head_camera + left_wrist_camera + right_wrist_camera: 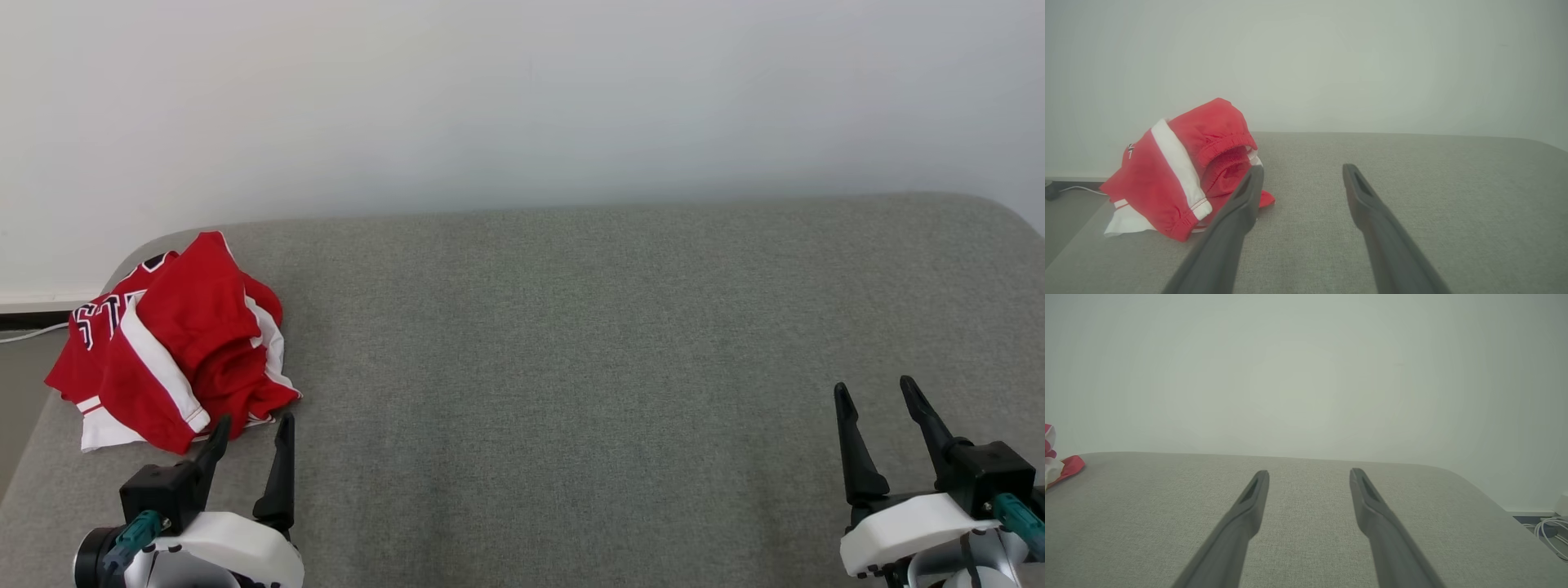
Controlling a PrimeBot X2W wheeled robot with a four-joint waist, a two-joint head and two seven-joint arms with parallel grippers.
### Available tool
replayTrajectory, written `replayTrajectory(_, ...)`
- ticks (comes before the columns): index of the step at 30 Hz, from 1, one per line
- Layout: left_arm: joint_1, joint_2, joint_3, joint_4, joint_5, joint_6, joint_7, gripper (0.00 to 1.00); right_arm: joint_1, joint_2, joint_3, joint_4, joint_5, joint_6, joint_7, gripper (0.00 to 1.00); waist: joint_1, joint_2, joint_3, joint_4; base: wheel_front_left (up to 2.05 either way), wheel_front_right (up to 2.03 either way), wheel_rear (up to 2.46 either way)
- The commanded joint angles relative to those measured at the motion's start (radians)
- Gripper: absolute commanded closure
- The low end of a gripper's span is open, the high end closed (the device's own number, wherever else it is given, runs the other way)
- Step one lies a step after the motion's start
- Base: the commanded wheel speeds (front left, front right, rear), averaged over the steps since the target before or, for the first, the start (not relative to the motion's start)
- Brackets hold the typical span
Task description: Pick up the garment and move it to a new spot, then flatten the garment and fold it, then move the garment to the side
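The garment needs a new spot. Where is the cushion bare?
The grey cushion is bare from the red garment at its far left corner across to its right edge, including the stretch between the left pincer and right pincer. Only that left corner is crowded.

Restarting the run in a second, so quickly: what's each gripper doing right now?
Left gripper: open, holding nothing, close to the red garment.
Right gripper: open, holding nothing.
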Motion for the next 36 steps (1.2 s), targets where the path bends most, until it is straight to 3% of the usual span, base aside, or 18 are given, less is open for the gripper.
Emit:
replayTrajectory(1,-0.063,0.02,0.031,-0.022,0.001,0.01,-0.005,0.0,-0.019,-0.012,0.027,-0.023,-0.001,0.0,-0.014,0.0,0.0,0.0,0.0,0.003,0.0,0.0,0.0)
replayTrajectory(11,-0.072,0.015,0.026,-0.02,-0.006,0.022,-0.012,0.0,-0.018,-0.021,0.049,-0.032,0.005,0.0,-0.014,0.0,0.0,0.0,0.002,0.065,0.0,0.0,0.0)
replayTrajectory(28,-0.068,0.025,0.005,-0.035,-0.005,0.033,-0.022,0.0,-0.015,0.004,0.069,-0.047,0.028,0.0,-0.014,0.0,0.0,0.0,0.01,0.269,0.0,0.0,0.0)
replayTrajectory(36,-0.069,0.03,0.001,-0.036,-0.012,0.036,-0.026,0.0,-0.017,0.012,0.08,-0.045,0.028,0.0,-0.014,0.0,0.0,0.0,0.013,0.307,0.0,0.0,0.0)
